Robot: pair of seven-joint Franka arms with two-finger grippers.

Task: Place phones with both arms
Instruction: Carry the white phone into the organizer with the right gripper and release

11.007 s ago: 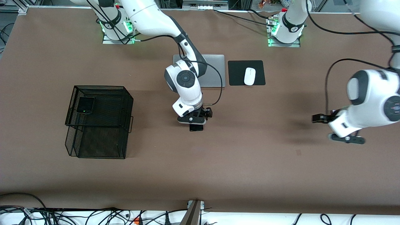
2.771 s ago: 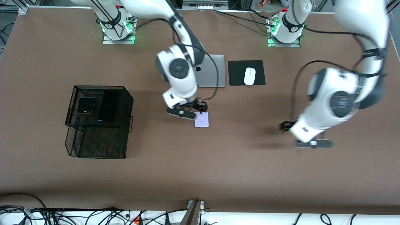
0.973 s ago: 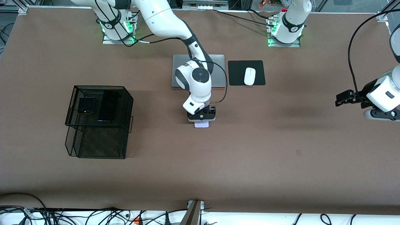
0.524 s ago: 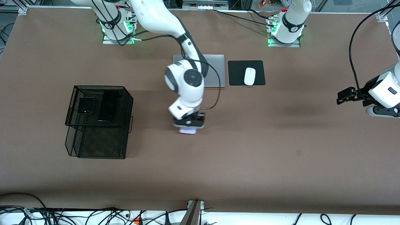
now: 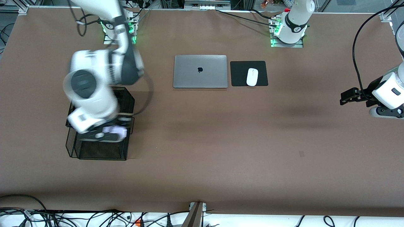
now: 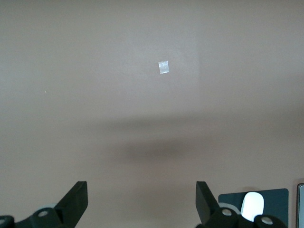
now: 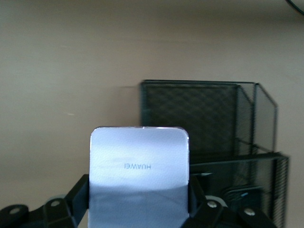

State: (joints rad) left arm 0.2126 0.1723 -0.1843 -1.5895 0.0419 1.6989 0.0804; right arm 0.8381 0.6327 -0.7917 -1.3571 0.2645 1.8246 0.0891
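Two white robot arms work at one brown table (image 5: 221,157). The right gripper (image 5: 109,134) hangs over the black wire basket (image 5: 98,151), which sits at nine o'clock on the table, toward the right arm's end. Its fingers are clamped on one pale lilac phone (image 7: 139,166) marked HUAWEI. The arm hides the basket's upper tier, so only this one phone can be counted. The left gripper (image 5: 347,96) waits at three o'clock over bare table, fingers (image 6: 76,199) spread apart. At twelve o'clock lie one grey laptop (image 5: 200,71) and one white mouse (image 5: 252,76) on one black mat (image 5: 240,74).
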